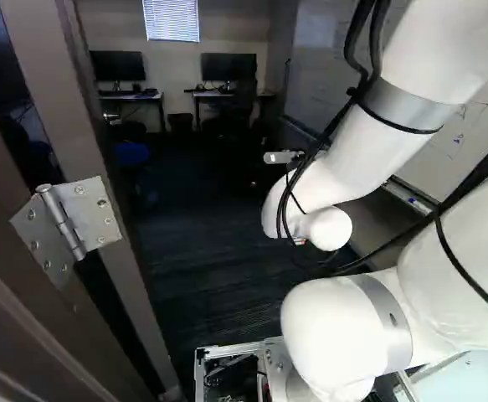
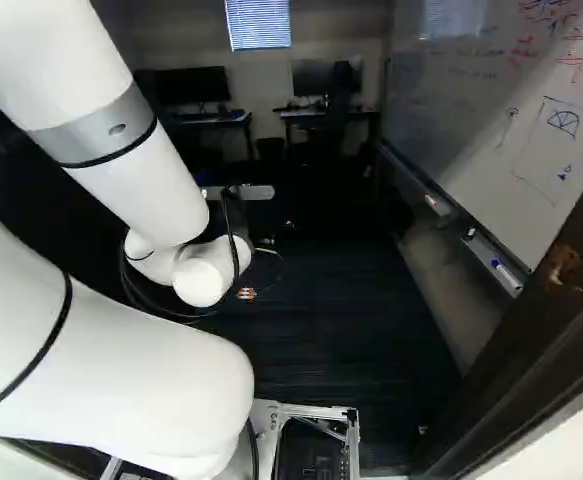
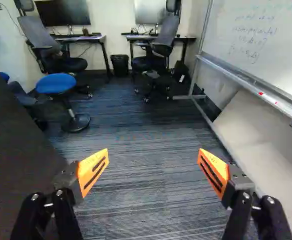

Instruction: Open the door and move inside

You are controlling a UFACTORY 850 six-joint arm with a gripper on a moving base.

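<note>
Door: standing open point(image 1: 125, 268), at the left of the left base view, joined to the brown frame point(image 1: 13, 218) by a metal hinge point(image 1: 76, 219) (a stout thing, with its screws in plain sight). In the wrist view, its dark face rises beside the jaws.
Jaws: wide apart, with nothing between their orange pads point(image 3: 93, 170); the striped carpet point(image 3: 151, 195) lies ahead of and below them.
Arm: white point(image 2: 121, 370), stretched ahead past the frame, its wrist camera point(image 2: 238, 192) facing into the room.
Whiteboard: across the room from the door point(image 3: 266, 40), with writing on it and a ledge point(image 3: 251, 87) along its lower edge.
Tables: two against the far wall, one point(image 3: 85, 38) nearer the door side and the other point(image 3: 186, 38) nearer the whiteboard; each carries a screen, one black point(image 3: 63, 12), one greyish point(image 3: 150, 11).
Chairs: one dark point(image 3: 35, 32) by the first table, another point(image 3: 167, 35) by the second.
Bin: black point(image 3: 119, 65), between the tables.
Stool: blue-topped point(image 3: 55, 83), between the door and the bin.
Blind: pale point(image 1: 171, 18), above the tables.
</note>
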